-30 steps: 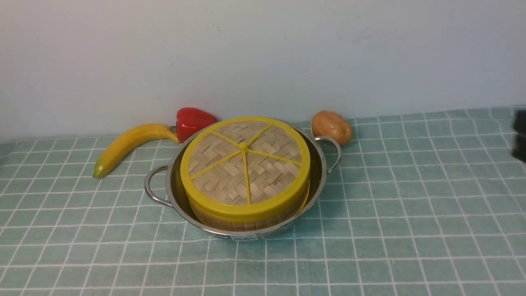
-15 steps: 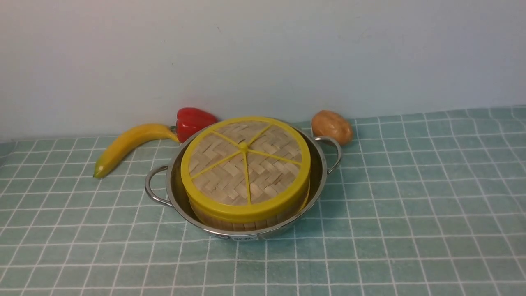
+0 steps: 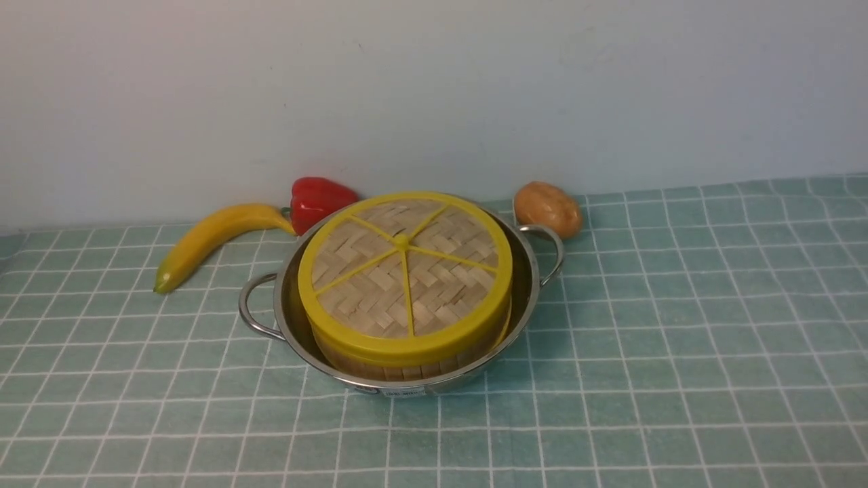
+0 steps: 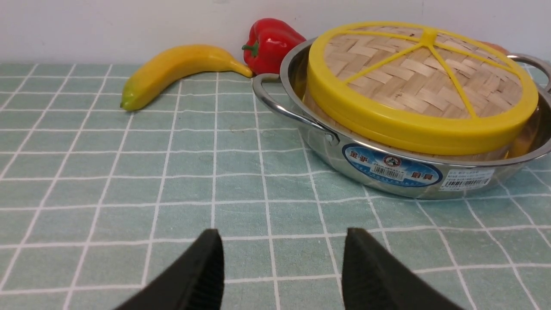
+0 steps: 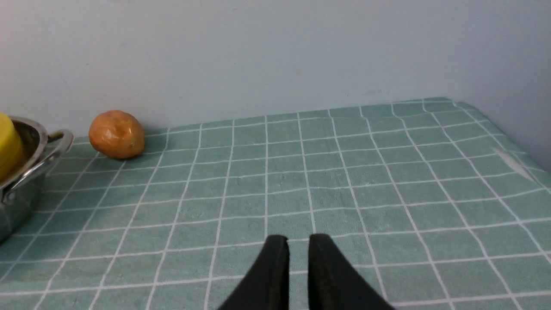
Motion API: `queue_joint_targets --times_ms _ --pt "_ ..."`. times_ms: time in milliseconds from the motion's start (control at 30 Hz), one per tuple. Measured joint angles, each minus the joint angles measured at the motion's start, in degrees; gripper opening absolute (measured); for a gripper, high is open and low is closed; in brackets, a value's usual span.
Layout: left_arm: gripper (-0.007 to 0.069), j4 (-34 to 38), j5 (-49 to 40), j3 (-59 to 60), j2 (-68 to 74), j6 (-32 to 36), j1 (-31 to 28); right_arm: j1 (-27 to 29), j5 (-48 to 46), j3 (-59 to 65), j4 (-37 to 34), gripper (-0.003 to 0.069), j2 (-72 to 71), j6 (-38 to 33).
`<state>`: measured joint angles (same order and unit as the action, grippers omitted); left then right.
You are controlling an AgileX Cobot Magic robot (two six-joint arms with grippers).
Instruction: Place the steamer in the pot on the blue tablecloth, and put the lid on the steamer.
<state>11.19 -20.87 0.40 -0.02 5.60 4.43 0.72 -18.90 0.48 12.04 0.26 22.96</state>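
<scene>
- The steamer (image 3: 407,362) sat inside the pot (image 3: 291,318) at the centre of the front view, only its slatted wall showing below the lid (image 3: 405,274), which covered it.
- The pot stood on the blue tablecloth (image 3: 678,339); it bore a blue oval label (image 4: 391,165) with Chinese characters and a barcode, plus a white barcode sticker (image 4: 467,179), the print too small to read.
- A banana (image 3: 210,240) and a red bell pepper (image 3: 319,200) lay left of centre, and a potato (image 3: 548,209) right of centre.
- The left gripper (image 4: 282,258) was spread wide and empty at the wrist frame's bottom.
- The right gripper (image 5: 298,254) showed a narrow gap, holding nothing.
</scene>
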Motion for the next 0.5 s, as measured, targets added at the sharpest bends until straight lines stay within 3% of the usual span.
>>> queue_joint_targets --times_ms 333,500 --pt "0.0358 0.00 0.00 0.00 0.00 0.00 0.00 -0.07 -0.05 0.00 -0.55 0.0136 0.00 -1.03" --pt "0.0358 0.00 0.00 0.00 0.00 0.00 0.00 -0.13 -0.98 0.00 -6.05 0.0161 0.00 -8.08"
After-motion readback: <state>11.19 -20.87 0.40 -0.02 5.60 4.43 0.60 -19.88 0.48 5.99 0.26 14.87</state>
